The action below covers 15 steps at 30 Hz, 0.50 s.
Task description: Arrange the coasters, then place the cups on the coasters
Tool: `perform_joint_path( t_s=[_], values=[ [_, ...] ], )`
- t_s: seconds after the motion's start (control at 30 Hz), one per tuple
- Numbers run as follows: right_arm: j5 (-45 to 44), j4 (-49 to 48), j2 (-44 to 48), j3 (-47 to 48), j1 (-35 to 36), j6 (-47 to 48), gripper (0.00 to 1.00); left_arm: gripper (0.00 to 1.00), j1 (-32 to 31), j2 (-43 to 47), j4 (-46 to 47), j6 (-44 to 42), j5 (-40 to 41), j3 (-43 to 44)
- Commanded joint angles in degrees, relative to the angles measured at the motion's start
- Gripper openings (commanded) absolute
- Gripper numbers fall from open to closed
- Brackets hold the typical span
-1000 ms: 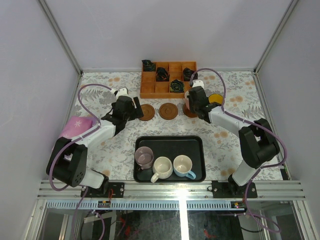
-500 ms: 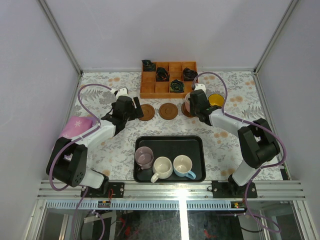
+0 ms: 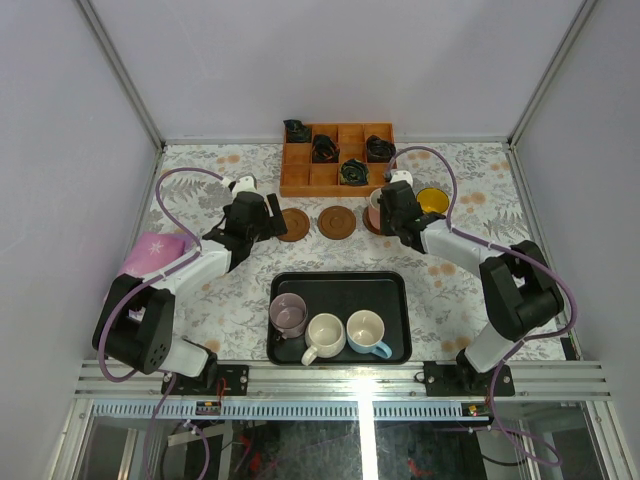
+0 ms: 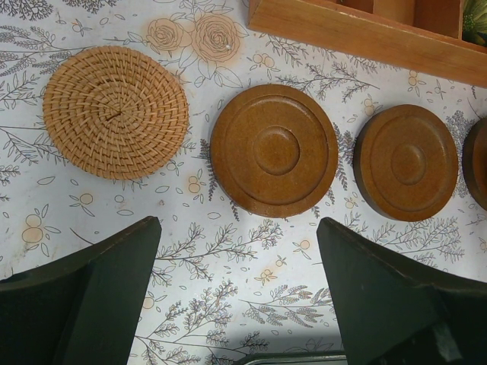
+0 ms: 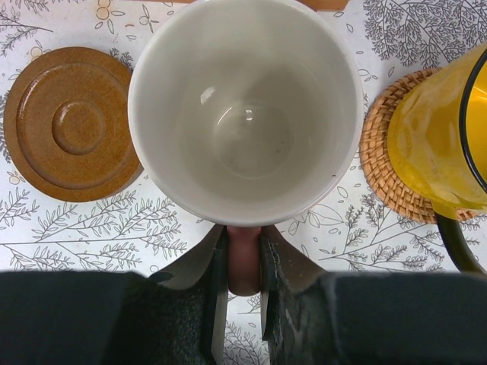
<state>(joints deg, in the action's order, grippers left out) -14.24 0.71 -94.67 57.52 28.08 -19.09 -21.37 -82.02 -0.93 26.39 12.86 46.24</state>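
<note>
Since a second ago the right arm has drawn in slightly and brought the pink cup (image 5: 243,106) a little nearer, over the rightmost brown coaster (image 4: 479,163); the left arm has not shifted. The right pincer (image 5: 243,258) is clamped on the pink cup's handle, its two fingers pressed against either side of it, with the cup upright and its pale inside facing the wrist camera. Whether the cup's base touches the coaster beneath cannot be told, since the cup hides it.

Just right of the pink cup, the yellow cup (image 5: 437,129) stands on the right woven coaster (image 5: 379,160). To its left lies the middle brown coaster (image 5: 72,125), bare.

The left pincer (image 4: 237,228) hangs with its fingers wide apart, holding nothing, above the flowered surface (image 4: 228,304). Ahead of it lie the left woven coaster (image 4: 114,112) and the left brown coaster (image 4: 274,150), side by side but not touching.

The mauve cup (image 3: 288,314), white cup (image 3: 325,335) and blue cup (image 3: 366,332) stand in the black tray (image 3: 340,277) near the arm bases.
</note>
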Motion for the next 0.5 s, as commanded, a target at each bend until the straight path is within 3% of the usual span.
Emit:
perform_joint_path(
  t_s=[0.0,0.47],
  values=[
    [-0.9,0.0,3.4,-0.4,0.0,-0.2,0.0,0.84,0.3,-0.3,2.7,-0.3,-0.5,0.3],
    [-2.9,0.2,1.7,1.3,0.0,1.2,0.0,0.84,0.2,-0.1,2.4,-0.4,-0.2,0.3]
  ],
)
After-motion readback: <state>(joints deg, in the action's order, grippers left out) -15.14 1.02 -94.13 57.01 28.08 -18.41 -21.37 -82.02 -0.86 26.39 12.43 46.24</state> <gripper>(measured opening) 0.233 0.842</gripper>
